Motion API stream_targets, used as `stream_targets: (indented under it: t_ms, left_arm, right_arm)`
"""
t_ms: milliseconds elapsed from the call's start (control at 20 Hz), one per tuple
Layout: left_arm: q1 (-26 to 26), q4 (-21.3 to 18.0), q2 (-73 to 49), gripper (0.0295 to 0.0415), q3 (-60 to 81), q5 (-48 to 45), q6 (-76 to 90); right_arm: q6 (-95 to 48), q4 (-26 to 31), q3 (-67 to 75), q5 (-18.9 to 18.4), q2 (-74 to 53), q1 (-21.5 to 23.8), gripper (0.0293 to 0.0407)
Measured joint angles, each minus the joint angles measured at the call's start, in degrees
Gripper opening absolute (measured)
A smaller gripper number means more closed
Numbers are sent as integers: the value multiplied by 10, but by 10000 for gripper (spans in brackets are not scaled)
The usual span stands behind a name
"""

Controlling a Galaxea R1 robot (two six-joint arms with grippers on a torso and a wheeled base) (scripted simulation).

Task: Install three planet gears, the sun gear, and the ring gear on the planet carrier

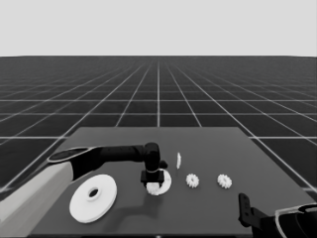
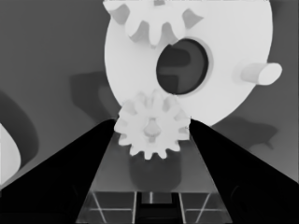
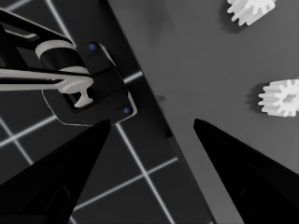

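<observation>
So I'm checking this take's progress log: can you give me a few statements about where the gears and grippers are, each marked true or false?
1. The left gripper holds a small gear at the smaller round part. True.
2. No gear sits on the smaller round part yet. False: one gear already lies on it, seen in the left wrist view.
3. Two loose gears, one nearer the smaller round part and one farther along, lie on the table toward the right arm's side. True.
4. The larger round part is stacked on the smaller one. False: it lies flat on the table apart from it.
5. The right gripper is gripping a gear. False: it waits open at the table's corner.
</observation>
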Motion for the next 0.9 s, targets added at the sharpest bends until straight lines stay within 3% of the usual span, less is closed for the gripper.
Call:
stream_targets:
  t_ms: [50,100,450,500,600,700,900]
  left_arm:
    - [0,0,0,372,0,0,0]
    - [0,0,0,381,0,0,0]
    - [0,1,0,385,-1,0,0]
    - [-67,-83,-16,385,69,28,-48]
    - [-180,-181,-17,385,90,25,-68]
    - [-217,-216,-15,385,82,21,-62]
    - [-233,-232,-13,385,76,20,-57]
  right_arm:
    - [0,0,0,0,0,0,385]
    - [0,0,0,0,0,0,385]
    - [0,0,0,0,0,0,385]
    - [0,0,0,0,0,0,385]
    - [0,0,0,0,0,0,385]
    - [0,0,0,0,0,0,385]
    - [0,0,0,0,0,0,385]
